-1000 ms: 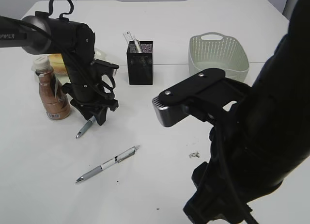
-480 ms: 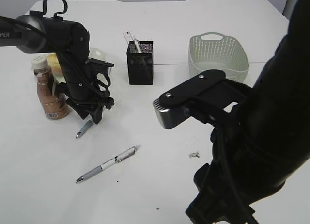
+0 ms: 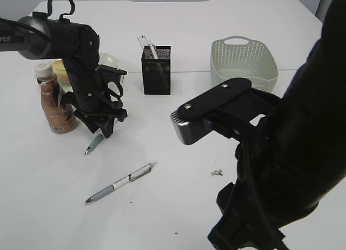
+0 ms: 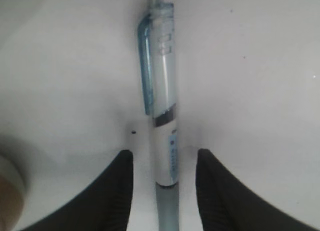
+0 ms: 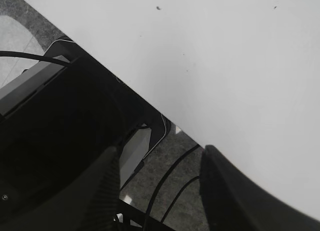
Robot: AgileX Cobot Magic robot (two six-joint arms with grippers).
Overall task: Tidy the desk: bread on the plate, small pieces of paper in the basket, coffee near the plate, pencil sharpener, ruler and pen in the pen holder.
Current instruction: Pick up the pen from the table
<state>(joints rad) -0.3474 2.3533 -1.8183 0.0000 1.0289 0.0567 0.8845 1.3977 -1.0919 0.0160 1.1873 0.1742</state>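
Since a second ago the left gripper (image 3: 102, 130) has shifted slightly left toward the coffee bottle (image 3: 54, 103), its jaws standing apart astride the blue pen (image 4: 164, 121) lying beside that bottle. The right gripper (image 5: 157, 181) is hanging open, well apart from the bottle.

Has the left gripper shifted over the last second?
Yes. The left gripper moved left, toward the coffee bottle and away from the pen holder, straddling the blue pen.

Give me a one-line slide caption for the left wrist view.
Left gripper open astride a blue-clipped pen lying on the white table.
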